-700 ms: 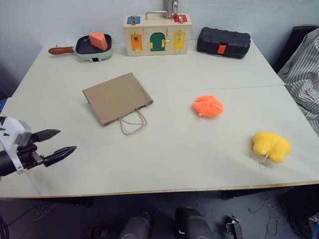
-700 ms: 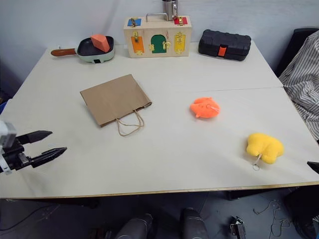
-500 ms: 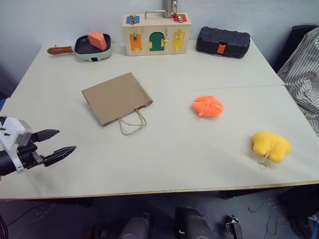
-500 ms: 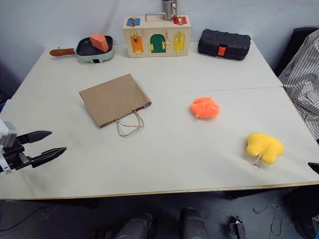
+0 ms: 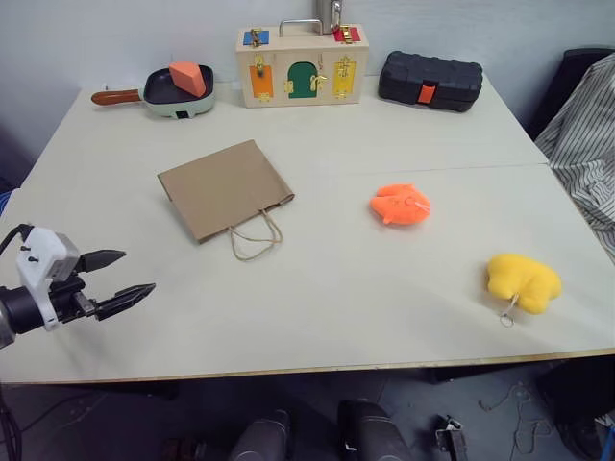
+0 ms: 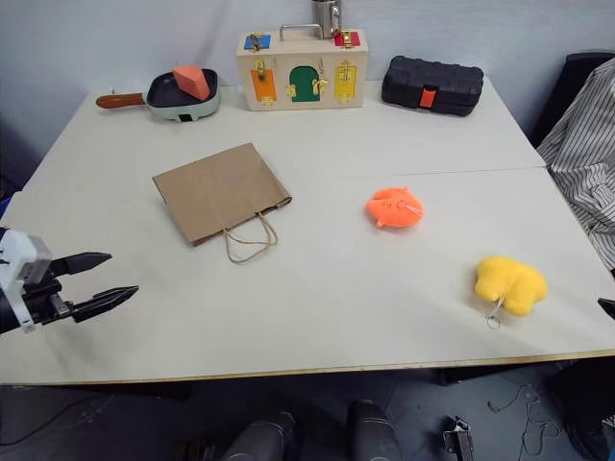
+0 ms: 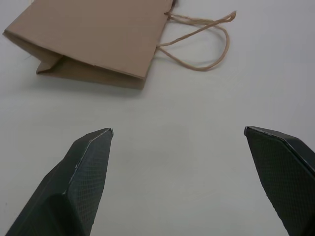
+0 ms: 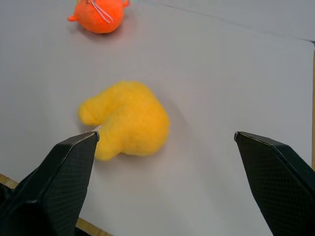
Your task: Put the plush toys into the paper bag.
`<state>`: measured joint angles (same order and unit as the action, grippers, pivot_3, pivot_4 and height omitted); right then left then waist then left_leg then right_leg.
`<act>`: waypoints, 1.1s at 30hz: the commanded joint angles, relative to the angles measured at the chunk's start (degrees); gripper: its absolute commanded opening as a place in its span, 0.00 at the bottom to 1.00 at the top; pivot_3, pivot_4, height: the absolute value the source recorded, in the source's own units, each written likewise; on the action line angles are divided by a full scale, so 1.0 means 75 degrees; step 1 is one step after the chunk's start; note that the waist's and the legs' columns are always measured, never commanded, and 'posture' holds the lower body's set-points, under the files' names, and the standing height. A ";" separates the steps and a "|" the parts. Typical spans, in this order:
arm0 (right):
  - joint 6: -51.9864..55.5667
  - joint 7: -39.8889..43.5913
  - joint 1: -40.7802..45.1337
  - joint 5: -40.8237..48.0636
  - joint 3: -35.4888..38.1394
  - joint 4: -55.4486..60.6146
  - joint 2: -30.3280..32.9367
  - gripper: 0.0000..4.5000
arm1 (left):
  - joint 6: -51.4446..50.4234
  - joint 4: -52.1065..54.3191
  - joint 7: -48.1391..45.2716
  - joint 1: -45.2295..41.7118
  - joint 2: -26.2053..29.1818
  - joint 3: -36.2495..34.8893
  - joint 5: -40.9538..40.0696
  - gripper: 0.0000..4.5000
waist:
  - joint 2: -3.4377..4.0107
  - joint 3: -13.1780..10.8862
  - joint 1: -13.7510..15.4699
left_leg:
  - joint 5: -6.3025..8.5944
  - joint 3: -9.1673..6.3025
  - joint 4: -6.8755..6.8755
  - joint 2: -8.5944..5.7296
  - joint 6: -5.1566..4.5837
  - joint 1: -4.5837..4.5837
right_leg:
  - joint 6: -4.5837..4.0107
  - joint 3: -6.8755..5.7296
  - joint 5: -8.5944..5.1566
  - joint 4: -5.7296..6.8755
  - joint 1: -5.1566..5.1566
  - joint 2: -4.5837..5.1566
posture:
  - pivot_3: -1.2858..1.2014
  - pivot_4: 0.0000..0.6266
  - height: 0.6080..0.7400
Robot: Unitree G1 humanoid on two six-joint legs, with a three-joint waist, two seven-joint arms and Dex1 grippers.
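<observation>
Looking like the approach stage: paper bag (image 5: 226,188) lies flat, orange plush (image 5: 401,205) at its 3 o'clock, yellow plush (image 5: 523,281) toward 4. Left gripper (image 5: 120,279) and right gripper (image 8: 165,142) are both spread wide, empty. Next up, I'd guess, the right one drops onto the yellow toy.

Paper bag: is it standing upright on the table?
No, the paper bag lies flat on the table, its cord handles spread out beside it.
</observation>
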<state>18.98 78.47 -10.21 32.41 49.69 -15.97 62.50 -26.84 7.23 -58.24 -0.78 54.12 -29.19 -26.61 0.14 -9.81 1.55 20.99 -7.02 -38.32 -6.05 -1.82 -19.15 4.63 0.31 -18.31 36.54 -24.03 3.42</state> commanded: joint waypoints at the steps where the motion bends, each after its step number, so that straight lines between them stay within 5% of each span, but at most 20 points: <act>1: 0.0785 -0.0348 0.0226 0.0927 -0.0175 0.2202 -0.0125 1.00 | 0.0622 -0.0157 -0.0427 -0.0993 0.0485 0.0901 0.0349 1.00 | 0.0009 0.0002 0.0002 | -0.0001 0.0000 -0.0001 -0.0002 0.0001 0.0000 | 0.0001 0.0001 0.0000 0.0002 0.0000 0.0001 | 0.52 0.24 1.00; 11: 0.1642 -0.2091 0.1521 0.2172 -0.2542 0.6269 -0.0881 1.00 | 0.3484 -0.3047 -0.1126 -0.4888 -0.0226 0.4484 0.2904 1.00 | 0.0005 -0.0001 0.0015 | -0.0001 -0.0005 -0.0061 -0.0009 0.0004 -0.0078 | 0.0003 -0.0010 0.0002 0.0049 -0.0070 0.0000 | 0.52 0.24 1.00; 20: 0.1794 -0.3612 0.2727 0.1531 -0.4597 0.6821 -0.1599 1.00 | 0.5481 -0.5866 -0.0803 -0.6721 -0.1585 0.5536 0.4142 1.00 | -0.0027 -0.0004 -0.0003 | -0.0001 -0.0001 -0.0150 -0.0022 0.0003 -0.0188 | 0.0011 -0.0014 0.0006 0.0135 -0.0187 0.0006 | 0.52 0.24 1.00; 23: 0.1836 -0.3803 0.2737 0.1549 -0.4755 0.6941 -0.1680 1.00 | 0.5827 -0.6433 -0.0812 -0.6950 -0.1823 0.5640 0.4327 0.86 | -0.0038 -0.0011 -0.0009 | -0.0001 -0.0001 -0.0164 -0.0024 0.0003 -0.0201 | 0.0011 -0.0015 0.0006 0.0146 -0.0197 0.0005 | 0.52 0.24 1.00; 33: 0.1750 -0.4009 0.2633 0.1352 -0.4918 0.6936 -0.1691 1.00 | 0.5904 -0.7046 -0.0848 -0.7127 -0.2113 0.5387 0.4203 0.14 | -0.0044 -0.0014 -0.0001 | 0.0000 -0.0003 -0.0191 -0.0026 0.0002 -0.0210 | 0.0012 -0.0016 0.0006 0.0161 -0.0197 0.0006 | 0.52 0.24 1.00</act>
<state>32.74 48.66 9.69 42.66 11.78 34.40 49.92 17.85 -45.91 -64.48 -52.78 38.15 12.95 6.40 -0.19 -9.91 1.54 20.99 -7.06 -39.80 -6.24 -1.81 -20.75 4.72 0.18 -18.26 37.76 -25.51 3.47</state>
